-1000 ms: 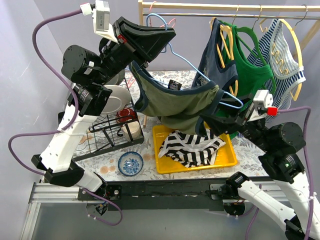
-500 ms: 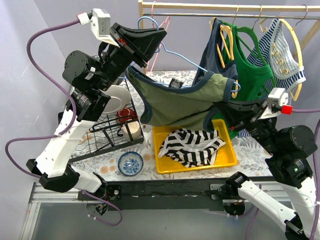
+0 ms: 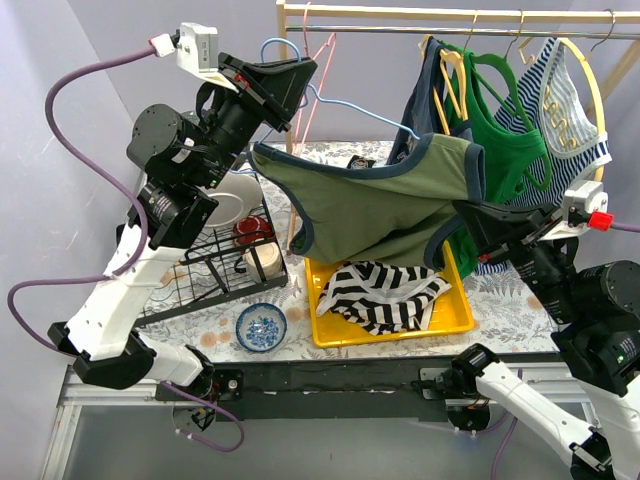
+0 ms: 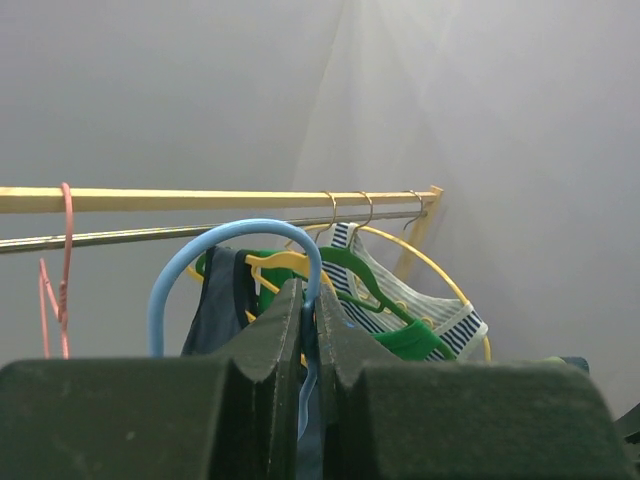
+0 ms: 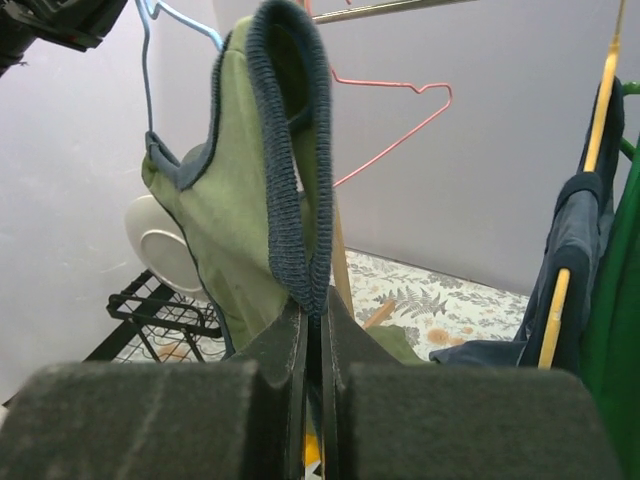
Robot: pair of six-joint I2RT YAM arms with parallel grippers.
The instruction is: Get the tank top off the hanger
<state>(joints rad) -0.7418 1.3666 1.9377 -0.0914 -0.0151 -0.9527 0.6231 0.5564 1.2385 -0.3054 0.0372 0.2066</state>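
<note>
Grey walls enclose a flower-patterned table (image 3: pixel 505 292) with a wooden clothes rail (image 3: pixel 450 14) at its back. Left claw (image 3: pixel 303 74): fingers pressed together on the blue hanger (image 3: pixel 352 106), just below its hook, as the left wrist view confirms (image 4: pixel 308 300). Right claw (image 3: pixel 463 211): fingers clamped on the navy-trimmed edge of the olive tank top (image 3: pixel 380 200); its wrist view (image 5: pixel 315 312) shows the trim looped upward from between the pads.

The tank top hangs in the air between the two claws, above a yellow tray (image 3: pixel 462 322) holding a striped cloth (image 3: pixel 385 290). Its long axis runs nearly level from left to right, with the gripped end towards the right.

The hanger's lower part is covered by fabric, and only parts of both sloping arms and the hook show. The hook is clear of the rail. In the left wrist view the claw's own body blocks the tank top. The right fingertips are partly screened by cloth in the top view. Other clothes (image 3: pixel 505 130) hang on the rail to the right.
</note>
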